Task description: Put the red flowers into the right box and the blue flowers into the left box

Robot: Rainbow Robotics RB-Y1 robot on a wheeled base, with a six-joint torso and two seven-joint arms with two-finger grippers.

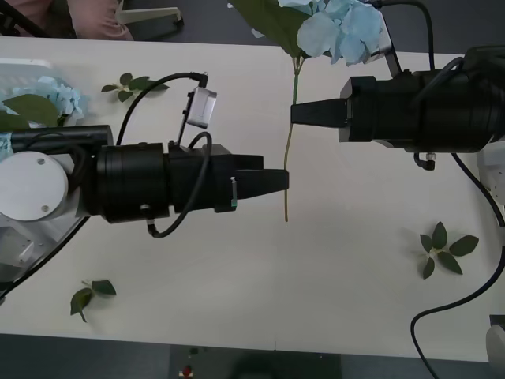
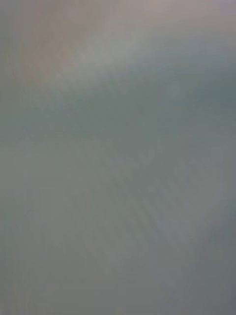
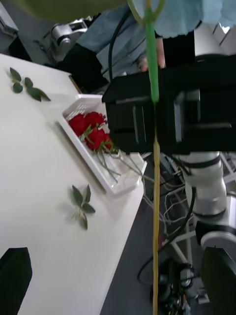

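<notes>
- Right gripper (image 1: 293, 114) holds a blue flower (image 1: 339, 28) by its stem, jaws clenched on it.
- Left gripper (image 1: 286, 180) sits just beside the stem, jaws released.
- Red flowers (image 3: 90, 129) lie in the right box (image 3: 83, 150).

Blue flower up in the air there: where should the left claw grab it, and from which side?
Probably the bare lower stem of the blue flower, below where the right gripper holds it. That stretch is straight, thin and leafless, while the head is wide and fluffy. The left gripper, open, should come from the robot's left, one finger on each side of the stem.
</notes>
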